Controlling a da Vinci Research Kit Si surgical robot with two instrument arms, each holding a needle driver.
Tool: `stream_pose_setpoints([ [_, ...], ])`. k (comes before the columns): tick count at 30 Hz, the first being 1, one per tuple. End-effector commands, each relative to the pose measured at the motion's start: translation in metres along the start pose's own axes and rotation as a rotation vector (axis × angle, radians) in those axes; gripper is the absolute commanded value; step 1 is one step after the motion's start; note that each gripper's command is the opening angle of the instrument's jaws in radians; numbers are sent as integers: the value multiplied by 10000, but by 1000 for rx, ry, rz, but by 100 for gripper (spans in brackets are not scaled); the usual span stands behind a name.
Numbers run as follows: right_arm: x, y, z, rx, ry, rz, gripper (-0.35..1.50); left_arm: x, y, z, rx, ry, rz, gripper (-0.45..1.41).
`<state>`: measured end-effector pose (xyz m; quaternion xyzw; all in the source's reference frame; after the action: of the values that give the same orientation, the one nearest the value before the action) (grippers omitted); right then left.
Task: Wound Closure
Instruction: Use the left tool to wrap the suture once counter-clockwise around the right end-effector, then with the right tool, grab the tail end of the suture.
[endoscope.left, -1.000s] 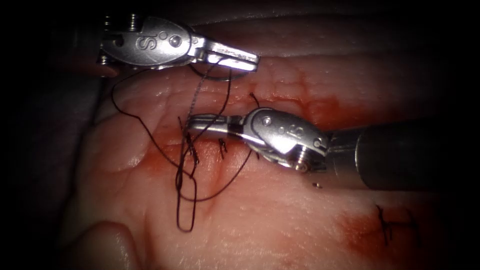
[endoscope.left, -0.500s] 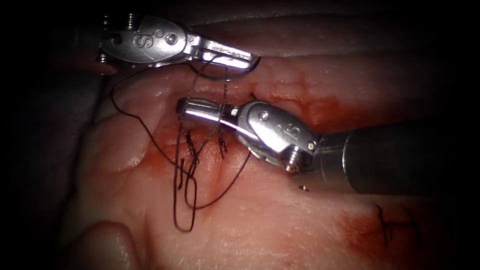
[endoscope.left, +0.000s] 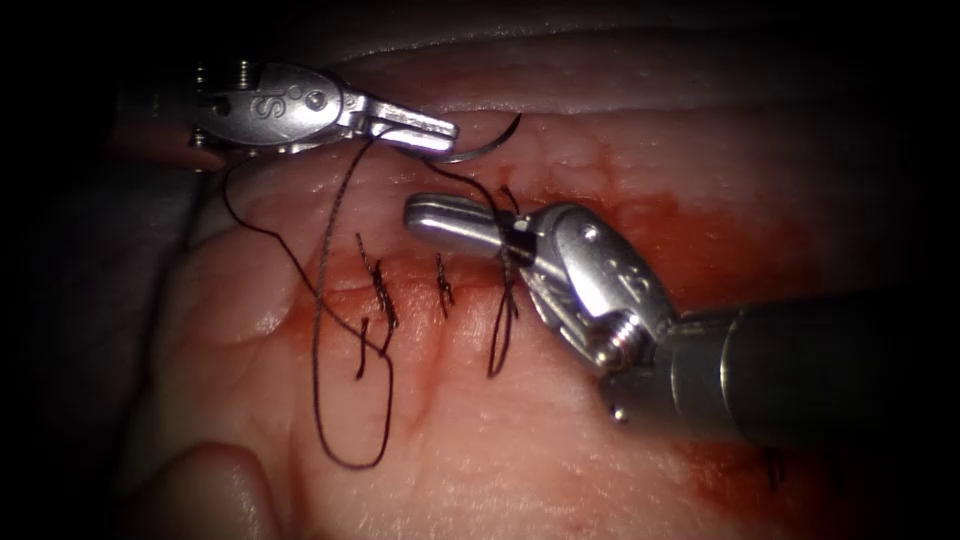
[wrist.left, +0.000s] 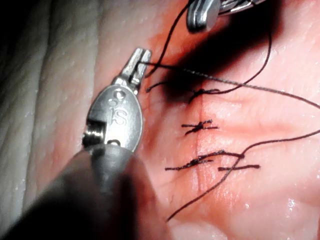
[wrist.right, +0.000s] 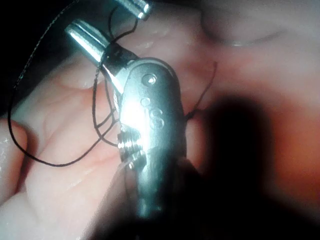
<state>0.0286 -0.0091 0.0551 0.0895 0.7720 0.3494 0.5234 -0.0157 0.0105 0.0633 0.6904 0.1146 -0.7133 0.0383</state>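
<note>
Left tool (endoscope.left: 420, 128): jaws closed on the thread, not the needle; in the left wrist view the same tool (wrist.left: 140, 61) has its tips pressed together with thread leaving them.
Needle: curves out from behind the left tool's jaw tips toward the right, resting on the tissue (endoscope.left: 600, 440) and not in it.
Right tool (endoscope.left: 450, 218): jaws look closed, with nothing seen clamped between the tips; thread (endoscope.left: 322, 300) is wrapped around the jaws close to their hinge, seen also in the right wrist view (wrist.right: 87, 42).
Thread: runs from the left tool's jaws down to a long loop below both jaws, on the left side of the stitched line; another strand crosses from the left jaws to the wrap on the right jaws and hangs below them as a narrow loop.
Stitches (endoscope.left: 382, 295): short dark knotted ties across the cut, just below the right tool's jaw tips; in the left wrist view they lie in a row (wrist.left: 200, 125) beside the left jaws.
Red fluid (endoscope.left: 700, 235): stains the tissue behind the right tool's jaws and along the cut.
</note>
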Motion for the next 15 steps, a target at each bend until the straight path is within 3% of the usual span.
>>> stream_pose_setpoints([
  [1,-5,3,3,-38,-2,-3,-35,-9,1,8,1,-6,-4,-45],
  [10,6,33,-26,-317,25,46,-35,-39,37,17,-9,-11,-33,-45],
  [15,-3,48,-35,-442,-90,108,-28,-42,50,24,-6,-21,-41,-45],
])
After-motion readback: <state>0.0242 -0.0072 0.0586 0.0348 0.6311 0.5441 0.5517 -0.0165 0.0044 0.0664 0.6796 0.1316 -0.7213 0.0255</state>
